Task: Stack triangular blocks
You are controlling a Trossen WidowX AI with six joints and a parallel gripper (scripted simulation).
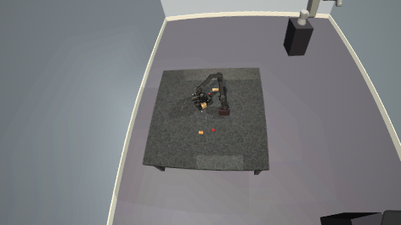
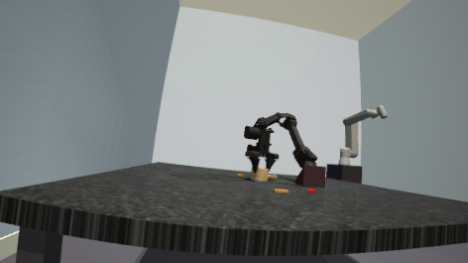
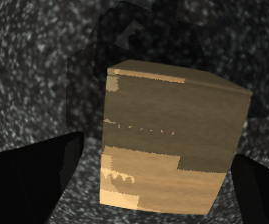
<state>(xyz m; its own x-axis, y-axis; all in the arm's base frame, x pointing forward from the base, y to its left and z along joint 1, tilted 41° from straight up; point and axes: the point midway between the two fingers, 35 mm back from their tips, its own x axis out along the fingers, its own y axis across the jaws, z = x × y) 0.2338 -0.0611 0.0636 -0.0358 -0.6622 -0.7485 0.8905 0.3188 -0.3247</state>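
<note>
Wooden block material (image 1: 204, 105) (image 2: 259, 175) (image 3: 170, 112) stands on the dark table as one squarish, pale-tan shape. In the wrist view its top looks flat and roughly level, with a shadow over the far part. The seam between the two triangular blocks cannot be made out, so how their sloped faces and ends meet is not clear. My gripper (image 2: 263, 167) (image 3: 162, 152) is open and points down, one finger on each side of the block shape. The wrist view shows a clear gap only between the left fingertip and its side. The fingers are still low beside it.
On the table (image 1: 170, 143) (image 2: 149, 199), a small orange piece (image 1: 200, 132) (image 2: 281, 191) and a red piece (image 1: 213, 130) (image 2: 310, 191) lie apart from the block. Another orange piece (image 1: 215, 89) and a red one (image 1: 209, 94) lie near the arm. The arm's dark-red base (image 1: 224, 112) (image 2: 311, 177) stands beside them.
</note>
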